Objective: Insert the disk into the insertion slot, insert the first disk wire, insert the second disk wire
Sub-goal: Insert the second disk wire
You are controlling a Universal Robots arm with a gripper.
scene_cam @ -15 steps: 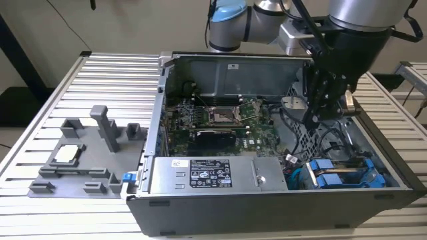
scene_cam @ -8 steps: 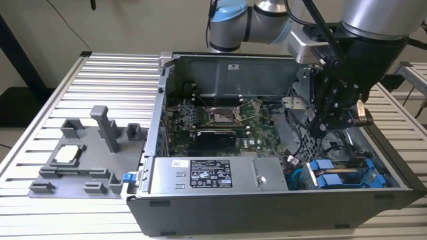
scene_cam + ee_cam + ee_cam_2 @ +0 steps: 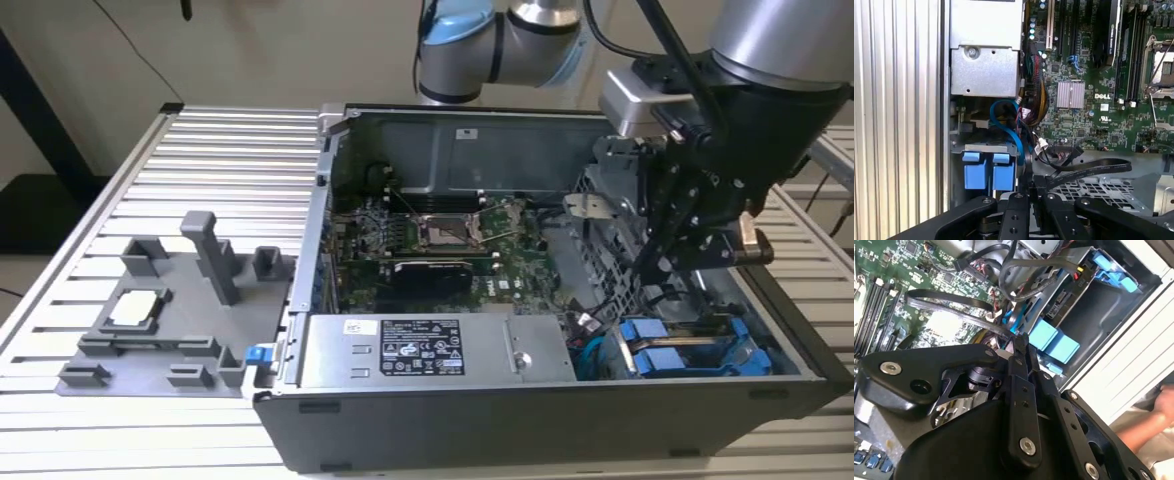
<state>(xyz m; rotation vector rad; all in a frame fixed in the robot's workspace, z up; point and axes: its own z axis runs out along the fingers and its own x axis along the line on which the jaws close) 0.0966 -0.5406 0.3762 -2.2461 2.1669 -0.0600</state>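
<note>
Claw [image 3: 1028, 192] pinches one black wire [image 3: 1094, 167] beside two blue tabs [image 3: 989, 170]

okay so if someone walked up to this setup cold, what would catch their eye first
Probably the open computer case on the ribbed metal table, its green motherboard laid bare. Next, the black gripper reaching down into the case at the exterior view's right, close above the bright blue drive carriers in the near corner.

Even, bright light overhead; my tool [image 3: 1019, 347] looms dark and soft-focused up close, and pale glare washes the ribbed table [image 3: 899, 100].
</note>
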